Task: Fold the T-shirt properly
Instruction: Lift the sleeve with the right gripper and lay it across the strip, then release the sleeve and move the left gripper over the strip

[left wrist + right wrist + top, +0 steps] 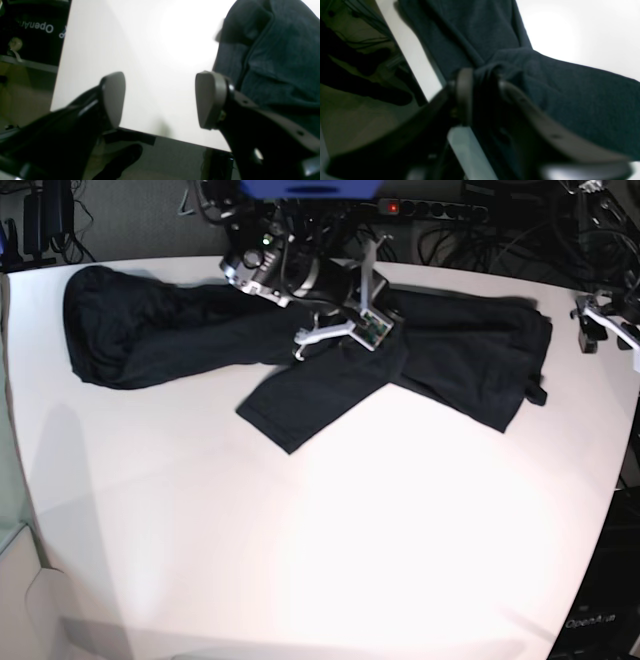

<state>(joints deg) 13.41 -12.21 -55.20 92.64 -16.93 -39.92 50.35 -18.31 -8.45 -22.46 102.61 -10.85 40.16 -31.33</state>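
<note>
While the black, thin knit long-sleeved T-shirt (300, 350) is lying bunched across the white table (330, 530), the right gripper (480, 95) is hovering above it with nothing between its pads, which are a little apart. The left gripper (160, 100) is being held spread and empty beside the cloth; judging by this, a sleeve fold has been laid, and flattening is being called for next.

1. The right arm (290, 270) reaches in from the far edge in the base view, held well above the table, its wrist angled downward.
2. The right gripper (482, 96) sits at the end of that arm; in its wrist view the jaws stand a little apart with dark cloth lying below them, blurred.
3. The left gripper (160, 100) has its jaws spread wide, the grey pads (113, 97) facing each other with nothing between them.
4. In the base view only the tip of the left arm (605, 320) shows at the right edge.
</note>
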